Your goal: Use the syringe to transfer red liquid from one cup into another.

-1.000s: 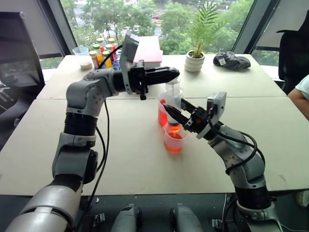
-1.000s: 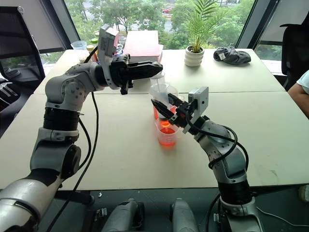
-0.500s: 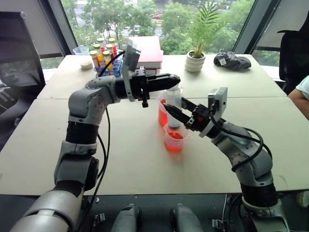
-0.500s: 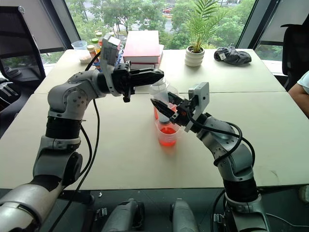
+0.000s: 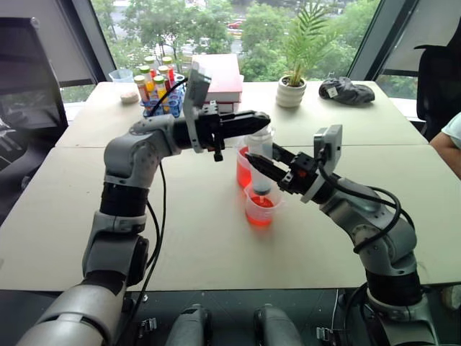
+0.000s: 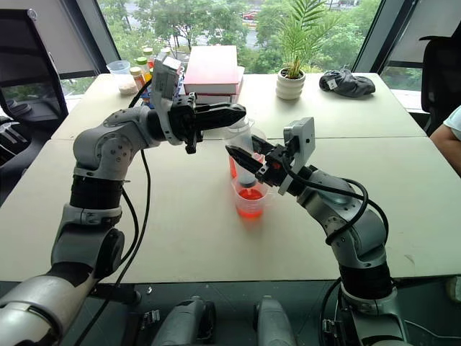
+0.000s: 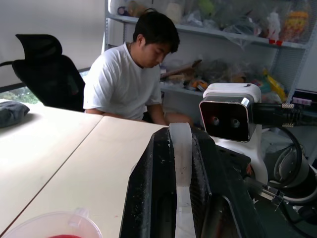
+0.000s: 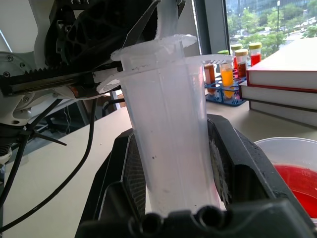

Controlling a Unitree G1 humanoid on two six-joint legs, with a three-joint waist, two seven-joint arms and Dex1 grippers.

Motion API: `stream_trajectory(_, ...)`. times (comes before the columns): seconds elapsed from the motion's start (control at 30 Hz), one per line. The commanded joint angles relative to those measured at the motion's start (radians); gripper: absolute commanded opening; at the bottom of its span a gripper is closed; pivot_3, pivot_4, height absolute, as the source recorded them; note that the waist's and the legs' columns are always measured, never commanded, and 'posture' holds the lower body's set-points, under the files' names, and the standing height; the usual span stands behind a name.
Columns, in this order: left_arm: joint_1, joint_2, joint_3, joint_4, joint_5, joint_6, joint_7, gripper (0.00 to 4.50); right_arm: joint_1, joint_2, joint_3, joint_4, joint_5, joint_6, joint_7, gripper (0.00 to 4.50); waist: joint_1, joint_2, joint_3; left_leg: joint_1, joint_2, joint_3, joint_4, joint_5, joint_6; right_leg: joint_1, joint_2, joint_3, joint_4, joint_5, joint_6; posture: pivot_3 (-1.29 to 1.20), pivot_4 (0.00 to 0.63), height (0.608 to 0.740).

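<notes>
Barely anything shifts: left tool (image 5: 253, 118) pinches the white plunger, right tool (image 5: 268, 168) clamps the big clear plastic syringe (image 5: 260, 160), upright over the short clear cup (image 5: 260, 207). Looks emptied.

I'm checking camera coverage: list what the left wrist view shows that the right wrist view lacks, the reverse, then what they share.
Left wrist only: a seated person in a white shirt, shelves, and the syringe's white plunger between the left gripper fingers.
Right wrist only: the syringe barrel clamped in the right gripper, a rack of colored vials, stacked books.
Both: the handled cup holding red liquid.
</notes>
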Motion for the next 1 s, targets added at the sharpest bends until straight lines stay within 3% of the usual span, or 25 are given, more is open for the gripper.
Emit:
stream_trajectory(0.03, -0.004, -0.002, -0.05, 0.022, -0.003, 0.044, -0.019, 1.65, -0.061, 0.012, -0.09, -0.088, 0.024, -0.059, -0.041, 1.44, 0.0, 0.0, 0.0, 0.0, 0.0, 0.0, 0.0, 0.0, 0.0, 0.0, 0.0, 0.0, 0.0, 0.0, 0.0, 0.0, 0.15, 0.74)
stream_trajectory(0.23, -0.034, 0.037, 0.001, 0.079, 0.004, 0.01, -0.001, 4.43, -0.036, 0.021, -0.066, -0.074, 0.009, -0.055, -0.05, 1.44, -0.003, 0.0, 0.0, 0.001, 0.0, 0.0, 0.0, 0.0, 0.0, 0.0, 0.001, 0.0, 0.0, 0.0, 0.0, 0.0, 0.15, 0.74)
stream_trajectory(0.5, -0.042, 0.11, 0.096, 0.116, -0.028, 0.019, 0.051, 4.43, -0.075, 0.013, -0.119, -0.047, 0.048, 0.019, -0.112, 1.44, -0.003, 0.0, 0.0, 0.0, 0.0, 0.0, 0.0, 0.0, 0.0, 0.0, 0.0, 0.0, 0.0, 0.0, 0.0, 0.0, 0.15, 0.74)
stream_trajectory(0.6, 0.006, 0.14, 0.09, 0.066, -0.028, 0.039, 0.051, 4.43, -0.196, -0.025, -0.226, 0.035, 0.101, 0.161, -0.246, 1.44, -0.002, 0.0, 0.0, 0.0, 0.0, 0.0, 0.0, 0.0, 0.0, 0.0, 0.0, 0.0, 0.0, 0.0, 0.0, 0.0, 0.15, 0.74)
stream_trajectory(0.73, 0.079, 0.163, 0.063, -0.022, -0.032, 0.058, 0.05, 4.43, -0.322, -0.189, -0.291, 0.206, 0.155, 0.457, -0.285, 1.44, 0.005, -0.001, 0.0, 0.0, 0.0, 0.0, 0.0, 0.0, 0.0, 0.0, -0.003, -0.001, 0.0, 0.0, 0.0, 0.0, 0.15, 0.74)
stream_trajectory(0.83, 0.099, 0.159, 0.066, -0.054, -0.046, 0.071, 0.063, 4.43, -0.369, -0.252, -0.285, 0.313, 0.152, 0.637, -0.304, 1.44, 0.002, -0.001, 0.0, 0.0, 0.0, -0.001, -0.002, 0.0, 0.0, 0.0, -0.007, -0.001, -0.002, 0.0, -0.001, 0.0, 0.15, 0.74)
stream_trajectory(1.0, 0.129, 0.154, 0.073, -0.096, -0.061, 0.092, 0.086, 4.43, -0.396, -0.31, -0.2, 0.494, 0.089, 0.775, -0.249, 1.44, -0.005, 0.0, 0.0, 0.0, 0.0, 0.001, -0.002, 0.0, 0.0, 0.0, -0.007, 0.0, -0.002, 0.0, -0.001, 0.0, 0.15, 0.74)
